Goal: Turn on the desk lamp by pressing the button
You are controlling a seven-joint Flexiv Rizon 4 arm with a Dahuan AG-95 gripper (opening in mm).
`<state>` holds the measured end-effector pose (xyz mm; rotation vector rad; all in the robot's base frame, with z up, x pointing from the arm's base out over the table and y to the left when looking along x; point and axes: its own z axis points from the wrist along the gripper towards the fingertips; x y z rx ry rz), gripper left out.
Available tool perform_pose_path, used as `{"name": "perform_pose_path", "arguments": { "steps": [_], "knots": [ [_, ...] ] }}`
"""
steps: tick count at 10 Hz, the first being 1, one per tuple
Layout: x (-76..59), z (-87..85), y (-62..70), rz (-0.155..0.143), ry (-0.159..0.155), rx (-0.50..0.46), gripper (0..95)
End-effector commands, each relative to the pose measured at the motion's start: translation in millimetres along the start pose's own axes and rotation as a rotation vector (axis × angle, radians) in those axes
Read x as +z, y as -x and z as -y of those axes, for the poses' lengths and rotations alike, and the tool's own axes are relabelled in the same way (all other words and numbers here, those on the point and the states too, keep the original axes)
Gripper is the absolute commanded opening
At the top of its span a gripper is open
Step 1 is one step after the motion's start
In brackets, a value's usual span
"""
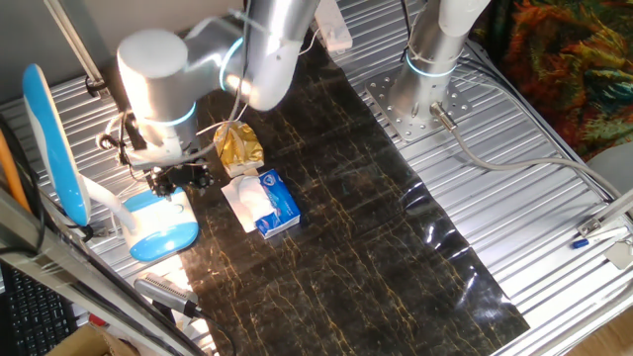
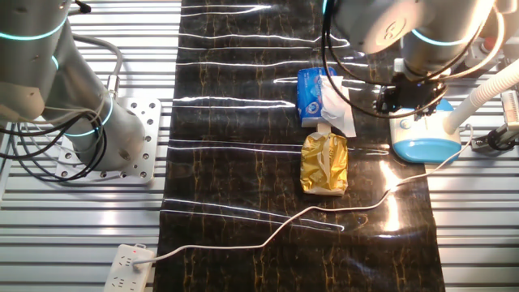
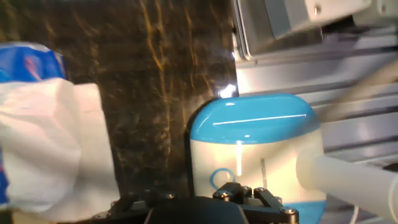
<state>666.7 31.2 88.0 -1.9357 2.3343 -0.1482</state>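
Observation:
The desk lamp stands at the left edge of the dark mat, with a light-blue and white base, a white neck and a long blue head. My gripper hangs right over the base, at its far edge. In the other fixed view the gripper is just above the base. In the hand view the base fills the middle, with a blue ring button just ahead of the dark gripper parts. The fingertips are not clear enough to show a gap.
A blue tissue packet with white tissue lies right of the lamp. A gold bag lies behind it. A white cable runs across the mat to a power strip. A second arm's base stands at the back.

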Motion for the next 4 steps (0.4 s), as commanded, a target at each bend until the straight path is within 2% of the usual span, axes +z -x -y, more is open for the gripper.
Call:
{"name": "perform_pose_path", "arguments": {
  "steps": [1, 4],
  "knots": [
    [0.4, 1.5, 0.2, -0.012, -0.017, 0.001, 57.0],
    [0.2, 1.5, 0.2, -0.009, -0.016, -0.008, 57.0]
  ]
}}
